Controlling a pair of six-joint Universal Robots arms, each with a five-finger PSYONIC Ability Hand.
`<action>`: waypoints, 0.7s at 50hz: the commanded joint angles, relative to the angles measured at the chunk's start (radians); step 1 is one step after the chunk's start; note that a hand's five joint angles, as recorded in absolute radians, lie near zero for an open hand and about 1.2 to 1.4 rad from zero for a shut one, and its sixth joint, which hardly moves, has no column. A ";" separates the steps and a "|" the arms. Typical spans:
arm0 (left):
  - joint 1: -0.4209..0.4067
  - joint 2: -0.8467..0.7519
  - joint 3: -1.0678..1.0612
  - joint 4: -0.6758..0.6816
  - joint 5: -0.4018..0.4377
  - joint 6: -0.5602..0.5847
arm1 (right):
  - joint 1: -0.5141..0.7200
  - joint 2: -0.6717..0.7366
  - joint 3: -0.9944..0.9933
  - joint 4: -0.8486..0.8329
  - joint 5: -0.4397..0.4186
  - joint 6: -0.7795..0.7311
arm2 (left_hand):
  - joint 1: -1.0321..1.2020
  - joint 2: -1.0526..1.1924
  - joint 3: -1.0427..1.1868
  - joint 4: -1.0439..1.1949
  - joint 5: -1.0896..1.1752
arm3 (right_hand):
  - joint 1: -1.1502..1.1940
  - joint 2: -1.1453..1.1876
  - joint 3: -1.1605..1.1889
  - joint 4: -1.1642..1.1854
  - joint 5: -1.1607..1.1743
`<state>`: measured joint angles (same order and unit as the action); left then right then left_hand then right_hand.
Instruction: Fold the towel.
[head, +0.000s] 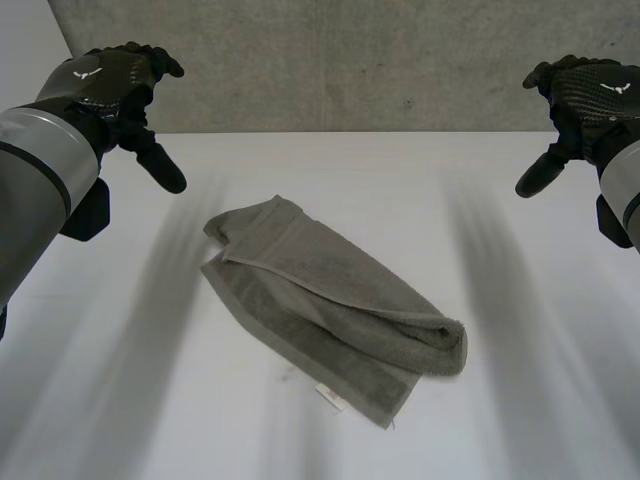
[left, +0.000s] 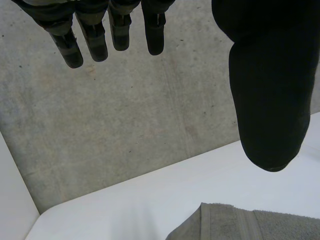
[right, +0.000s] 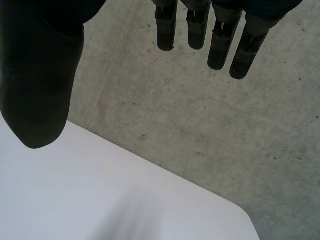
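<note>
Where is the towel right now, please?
In the head view the folded grey towel lies at the centre of the table, between the left hand and right hand, touching neither.

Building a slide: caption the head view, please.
Loosely folded grey towel on the white table; left hand and right hand hover open, apart from it.

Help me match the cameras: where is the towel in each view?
Head view: towel centred on the table.
Left wrist view: its corner by the left hand.
Right wrist view: table, concrete wall past the right hand.
Shared landmark: table edge meeting that wall.
</note>
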<state>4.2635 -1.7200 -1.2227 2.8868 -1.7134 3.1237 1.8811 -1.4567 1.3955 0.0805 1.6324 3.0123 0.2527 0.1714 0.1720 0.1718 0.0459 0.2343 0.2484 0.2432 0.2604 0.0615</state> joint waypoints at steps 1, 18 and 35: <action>-0.004 0.000 -0.001 0.002 0.005 -0.004 | 0.003 0.006 0.002 0.001 -0.005 -0.006 | -0.072 0.010 0.009 0.009 -0.039 | -0.060 -0.074 -0.069 -0.086 -0.062; -0.008 -0.139 -0.008 0.097 0.017 0.012 | 0.033 0.084 0.059 0.058 -0.307 -0.305 | -0.063 0.019 0.018 0.018 -0.030 | -0.060 -0.074 -0.069 -0.086 -0.062; -0.010 -0.362 -0.147 0.150 0.018 0.124 | 0.263 0.518 -0.082 -0.110 -0.164 -0.297 | -0.060 0.022 0.021 0.021 -0.027 | 0.044 0.030 0.036 0.018 0.043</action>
<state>4.2653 -2.0820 -1.2855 3.0165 -1.6953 3.2447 2.1150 -1.0662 1.3719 0.0240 1.3906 2.7146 0.2527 0.1712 0.1720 0.1718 0.0459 0.2454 0.2518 0.2482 0.2625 0.0672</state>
